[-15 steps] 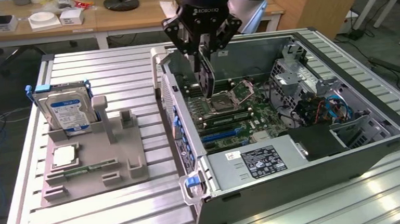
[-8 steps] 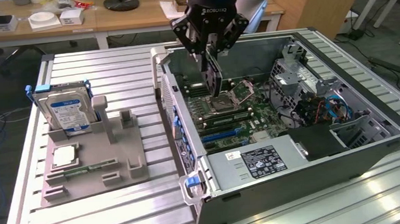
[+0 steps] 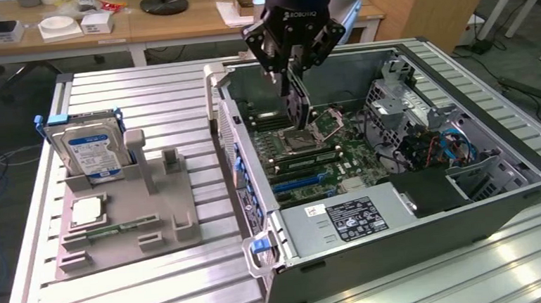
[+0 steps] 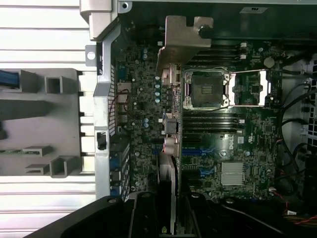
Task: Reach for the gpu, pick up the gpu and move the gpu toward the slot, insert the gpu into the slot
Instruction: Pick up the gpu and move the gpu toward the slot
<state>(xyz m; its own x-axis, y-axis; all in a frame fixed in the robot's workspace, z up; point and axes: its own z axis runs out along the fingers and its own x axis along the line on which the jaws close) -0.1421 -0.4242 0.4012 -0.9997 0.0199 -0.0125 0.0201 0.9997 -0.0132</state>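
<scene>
- Lying nearest in the exterior view, a labelled power supply [image 3: 350,218] is seen in the near end of the open computer case [image 3: 399,256], which is set on the slatted worktop [image 3: 135,96].
- To the exterior view's left, a hard drive [image 3: 90,152] is stood upright in a grey holder [image 3: 151,201].
- Further in, the graphics card [image 3: 296,108] is held edge-on above the motherboard [image 3: 318,159], just beside the processor socket [image 3: 328,125]; whether it touches the board cannot be told.
- The tool [image 3: 293,72] is clamped on the card's upper edge.
- A wooden desk [image 3: 178,23] is seen behind.
</scene>
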